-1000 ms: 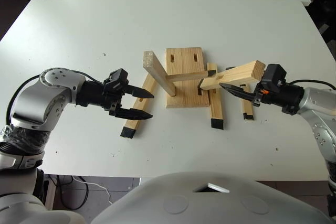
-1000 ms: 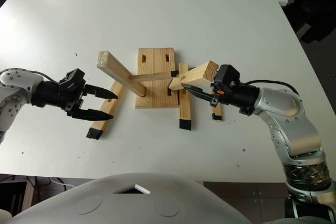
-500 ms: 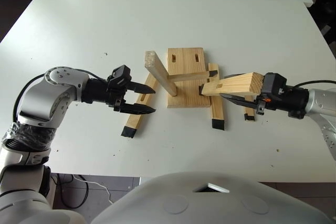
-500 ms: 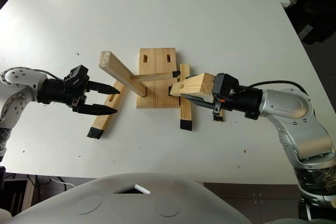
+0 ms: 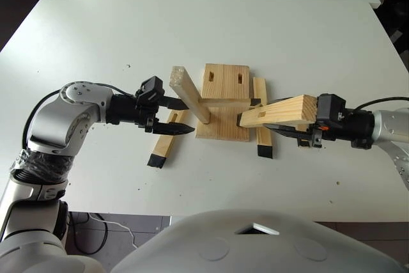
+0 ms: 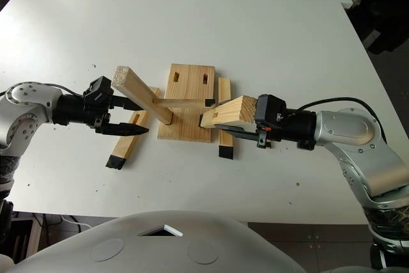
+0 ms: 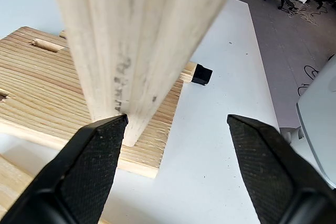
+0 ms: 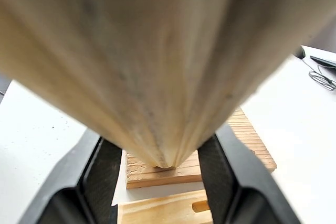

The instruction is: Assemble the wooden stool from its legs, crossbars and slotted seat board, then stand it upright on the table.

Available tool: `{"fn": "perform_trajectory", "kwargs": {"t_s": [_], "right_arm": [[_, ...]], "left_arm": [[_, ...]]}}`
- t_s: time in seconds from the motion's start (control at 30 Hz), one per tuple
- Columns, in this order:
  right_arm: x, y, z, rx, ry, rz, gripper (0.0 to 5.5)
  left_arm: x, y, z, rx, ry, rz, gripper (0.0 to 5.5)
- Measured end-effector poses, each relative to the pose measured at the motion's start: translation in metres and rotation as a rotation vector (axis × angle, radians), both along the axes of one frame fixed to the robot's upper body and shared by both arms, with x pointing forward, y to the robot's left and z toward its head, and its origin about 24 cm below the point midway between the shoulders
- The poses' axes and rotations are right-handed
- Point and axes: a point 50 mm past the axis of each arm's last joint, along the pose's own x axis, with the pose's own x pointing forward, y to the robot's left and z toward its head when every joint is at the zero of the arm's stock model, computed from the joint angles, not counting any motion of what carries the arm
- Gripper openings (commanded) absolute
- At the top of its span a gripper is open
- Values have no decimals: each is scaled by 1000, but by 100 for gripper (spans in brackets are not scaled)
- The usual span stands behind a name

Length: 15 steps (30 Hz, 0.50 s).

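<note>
The right gripper is clamping a thick wooden leg lengthwise between its closed jaws. The leg's far end is projecting ahead of the fingertips and set in a slot of the seat board, which is lying flat on the table. The left gripper is holding its jaws spread around a second leg, which is leaning up off the board (one finger is touching the wood, the other is standing well apart). A thin crossbar is running from this leg, away from the left jaws, toward the clamped leg, and a loose leg is lying on the table just beneath the left jaws.
</note>
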Motion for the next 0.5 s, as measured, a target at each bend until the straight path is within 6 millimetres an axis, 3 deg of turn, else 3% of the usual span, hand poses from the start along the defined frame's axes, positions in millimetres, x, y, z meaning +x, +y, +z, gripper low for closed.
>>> {"fn": "perform_trajectory", "kwargs": {"t_s": [0.5], "right_arm": [[3, -14, -4, 20, 93, 25, 204]], "left_arm": [[-2, -1, -3, 9, -12, 16, 353]]}}
